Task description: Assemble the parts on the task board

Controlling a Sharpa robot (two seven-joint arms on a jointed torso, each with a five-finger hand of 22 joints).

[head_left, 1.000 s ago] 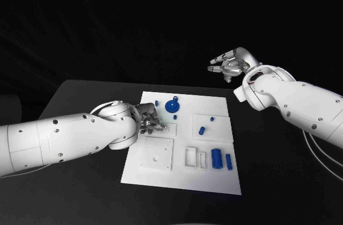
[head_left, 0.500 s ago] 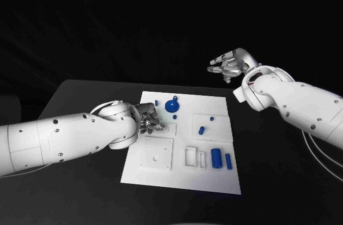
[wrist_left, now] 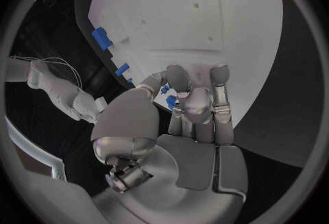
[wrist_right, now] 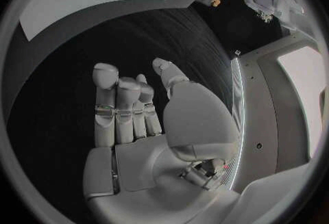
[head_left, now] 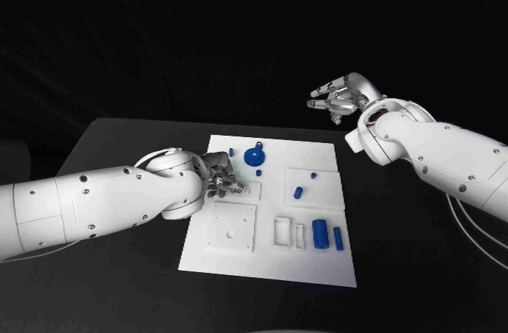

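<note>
- My left hand [head_left: 219, 179] is low over the task board [head_left: 318, 263], fingers [wrist_left: 197, 104] bunched at its left-middle area, near a raised white square.
- From the left wrist view, something small and blue [wrist_left: 170, 102] sits right at my fingertips; I reckon I'm pinching a part to seat it, but I cannot tell whether the grip is closed on it or just touching.
- The bunched, downward pose makes sense to me: a small piece needs a fingertip hold and a straight push into its seat.
- My right hand [head_left: 339, 97] hangs high beyond the board's far right corner, fingers apart, holding nothing; I judge it's parked there to keep the board unobstructed.
- Round blue gear [head_left: 255, 157] lies just beyond my left fingers, near the board's far edge, close enough that I should mind it on any lift.
- Two blue cylinders [head_left: 327, 236] stand side by side at the board's near right, beside white rectangular frames [head_left: 282, 232].
- Two smaller blue pieces [head_left: 299, 193] rest on the raised plate on the right, well apart from my left hand.
- The black counter [head_left: 117, 146] lies all round; my own left forearm covers part of the board's left edge.
</note>
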